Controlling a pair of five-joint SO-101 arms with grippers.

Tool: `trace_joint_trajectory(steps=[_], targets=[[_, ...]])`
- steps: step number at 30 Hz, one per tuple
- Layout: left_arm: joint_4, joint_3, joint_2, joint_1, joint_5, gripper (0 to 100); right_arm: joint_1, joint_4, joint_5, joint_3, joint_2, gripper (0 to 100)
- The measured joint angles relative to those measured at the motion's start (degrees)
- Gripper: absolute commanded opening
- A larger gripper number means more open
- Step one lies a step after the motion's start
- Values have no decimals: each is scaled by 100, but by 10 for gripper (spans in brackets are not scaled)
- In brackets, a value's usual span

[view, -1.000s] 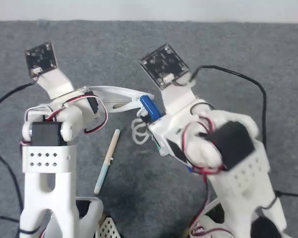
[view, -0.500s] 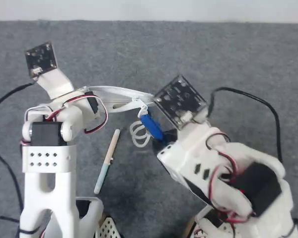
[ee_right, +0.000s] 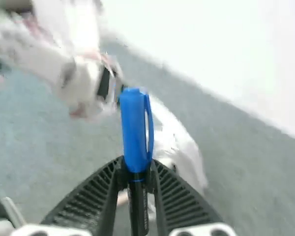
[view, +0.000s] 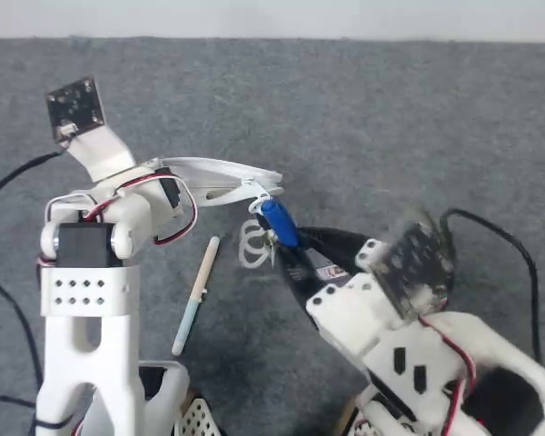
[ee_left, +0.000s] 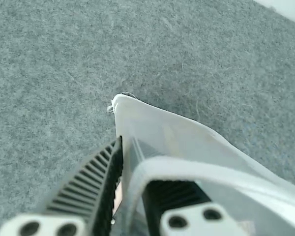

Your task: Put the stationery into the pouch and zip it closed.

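Lying under it all, the grey mat (view: 391, 118): fuzzy and grippy, so a dropped pen should stay put rather than skate.
Left arm (view: 86, 272): planted at the near side, wrist tipped toward the middle of the mat.
Right arm (view: 418, 363): raised at the near edge, reaching in toward the pouch corner.
Pouch (view: 209, 173): translucent, lifted off the mat, one edge hanging out past the left wrist. I judge it thin, soft and floppy, so it will sag unless it's held near the rim. I can't tell if the mouth is open.
Left gripper (ee_left: 130, 157): jaws pinched on the pouch (ee_left: 187, 137) wall, one ribbed finger on each side of the film. Good spot, close to the edge.
Right gripper (view: 295, 254): fingers clamped on the blue marker (view: 279, 222), cap end poking out just beside the pouch corner.
Blue marker, wrist view (ee_right: 135, 130): held on the dark barrel below the cap. Light, rigid, smooth plastic; it could pivot in the jaws if its tip catches the rim.
Pen (view: 195, 295): cream with a pale green end, loose on the mat between the arms. Slim and light, likely to roll; take it mid-barrel, across its length.
White looped cord (view: 252, 243): lying below the pouch corner, near the marker; a snag risk.
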Motion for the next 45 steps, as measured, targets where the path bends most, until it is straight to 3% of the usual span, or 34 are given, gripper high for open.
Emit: trace_joint_trajectory(steps=[8, 45], targets=[[0, 0, 0, 0, 0, 11, -941, -1749, 0, 1855, -1064, 7], [0, 0, 0, 0, 0, 11, -985, -7165, 0, 3982, -1345, 7]])
